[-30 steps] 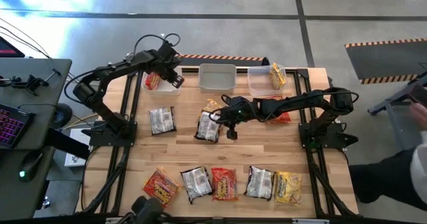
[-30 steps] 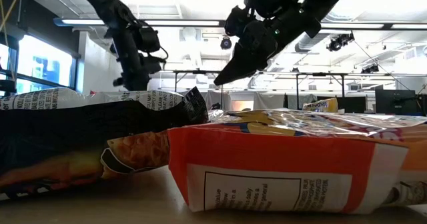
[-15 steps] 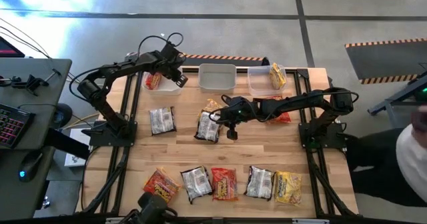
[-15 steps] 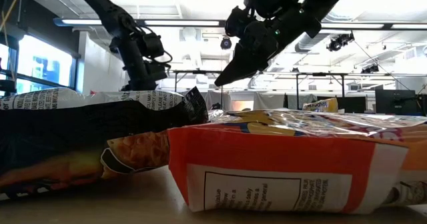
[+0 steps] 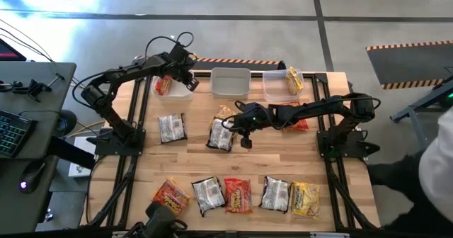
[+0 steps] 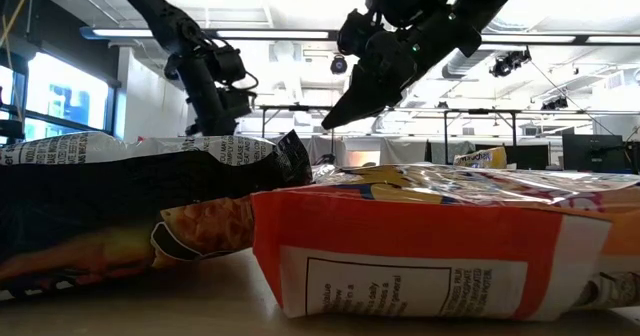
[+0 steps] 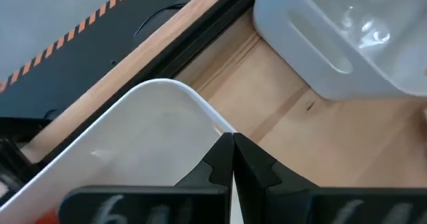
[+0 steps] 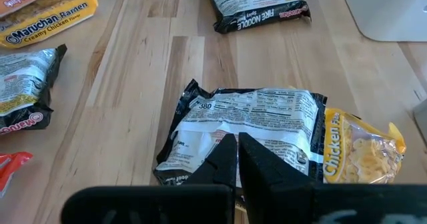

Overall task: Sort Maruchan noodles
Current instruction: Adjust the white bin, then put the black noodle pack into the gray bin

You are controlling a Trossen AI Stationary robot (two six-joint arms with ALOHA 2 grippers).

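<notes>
Maruchan noodle packets lie flat on the wooden table. A silver one (image 5: 221, 135) partly overlaps a yellow one (image 8: 360, 151) at mid-table, and another silver one (image 5: 171, 127) lies to the left. Several more (image 5: 238, 194) form a row by the near edge. The left bin (image 5: 172, 88) holds a red packet (image 5: 161, 86). The right bin (image 5: 282, 84) holds a yellow one (image 5: 294, 81). My left gripper (image 7: 232, 151) hangs shut over the left bin's right corner (image 7: 167, 111). My right gripper (image 8: 237, 151) hangs shut above the middle silver packet (image 8: 247, 117), clear of it in the low view (image 6: 328, 124).
The middle bin (image 5: 231, 82) stands between the two others at the far edge. A red packet (image 5: 299, 123) lies under my right arm. Bare wood lies between the mid-table packets and the near row. A person stands past the table's right edge.
My left gripper has shifted a little toward the table's right, from over the left bin's right part to its right corner, and has turned slightly. It has stayed shut. My right arm has kept still.
</notes>
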